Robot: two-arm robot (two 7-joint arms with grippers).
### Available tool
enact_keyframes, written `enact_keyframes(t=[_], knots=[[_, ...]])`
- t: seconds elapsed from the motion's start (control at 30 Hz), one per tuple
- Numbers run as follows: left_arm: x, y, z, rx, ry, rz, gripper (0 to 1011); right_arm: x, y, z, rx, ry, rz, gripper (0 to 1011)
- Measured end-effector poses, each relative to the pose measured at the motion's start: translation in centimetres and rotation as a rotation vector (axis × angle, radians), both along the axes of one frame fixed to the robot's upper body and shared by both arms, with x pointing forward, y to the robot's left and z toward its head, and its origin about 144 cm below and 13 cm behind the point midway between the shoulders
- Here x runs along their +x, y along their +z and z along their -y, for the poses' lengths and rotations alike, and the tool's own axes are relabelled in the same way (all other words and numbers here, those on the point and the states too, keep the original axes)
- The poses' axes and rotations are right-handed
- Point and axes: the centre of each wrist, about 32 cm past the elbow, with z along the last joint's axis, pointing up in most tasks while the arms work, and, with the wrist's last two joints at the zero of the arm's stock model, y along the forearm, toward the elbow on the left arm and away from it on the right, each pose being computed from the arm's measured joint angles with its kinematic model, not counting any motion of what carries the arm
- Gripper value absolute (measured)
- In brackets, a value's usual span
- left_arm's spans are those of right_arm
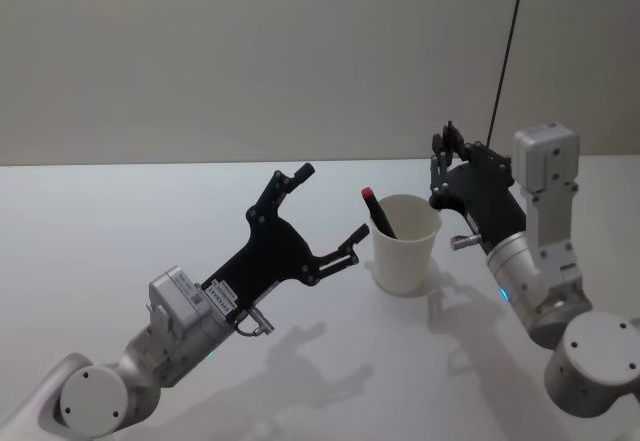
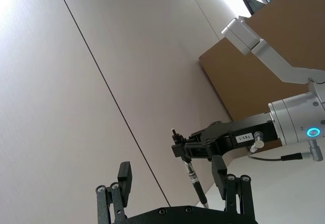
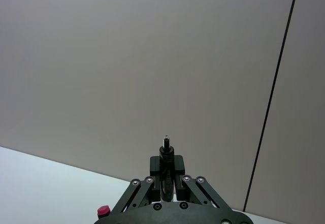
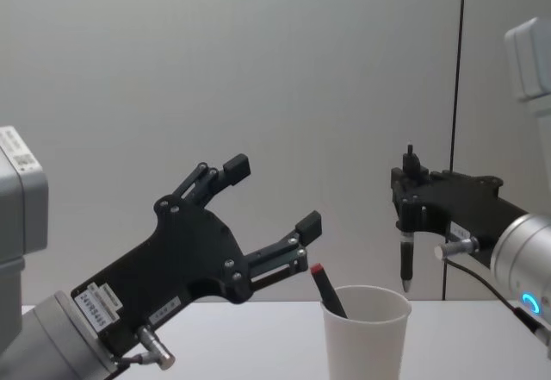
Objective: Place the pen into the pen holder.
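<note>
The right gripper (image 4: 405, 192) is pinching a dark pen (image 4: 405, 264) upright just above the white cup (image 4: 365, 333), which is already holding a red-capped pen (image 4: 325, 289), while the left gripper (image 4: 271, 195) is hanging spread beside it.

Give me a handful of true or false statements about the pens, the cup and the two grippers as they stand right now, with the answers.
1. The right gripper is shut on a dark pen held upright. True.
2. That dark pen already stands inside the white paper cup. False: its tip hangs above the cup's rim, toward the cup's right side.
3. A red-capped pen leans inside the cup. True.
4. The left gripper is shut on the red-capped pen. False: its jaws are spread open and hold nothing, to the left of the cup.
5. The cup lies tipped over on the table. False: it stands upright.
</note>
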Motion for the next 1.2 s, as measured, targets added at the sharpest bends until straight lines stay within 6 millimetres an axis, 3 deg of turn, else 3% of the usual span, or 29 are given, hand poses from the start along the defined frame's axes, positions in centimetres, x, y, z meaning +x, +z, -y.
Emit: enact_keyframes(t=[0.9, 1.2], knots=[[0.0, 0.0, 0.0, 0.000, 0.000, 0.000, 1003, 0.7, -0.7, -0.7, -0.003, 0.029, -0.018, 153], [0.0, 0.0, 0.0, 0.000, 0.000, 0.000, 1003, 1.0, -1.1, -0.9, -0.013, 0.037, -0.032, 401]])
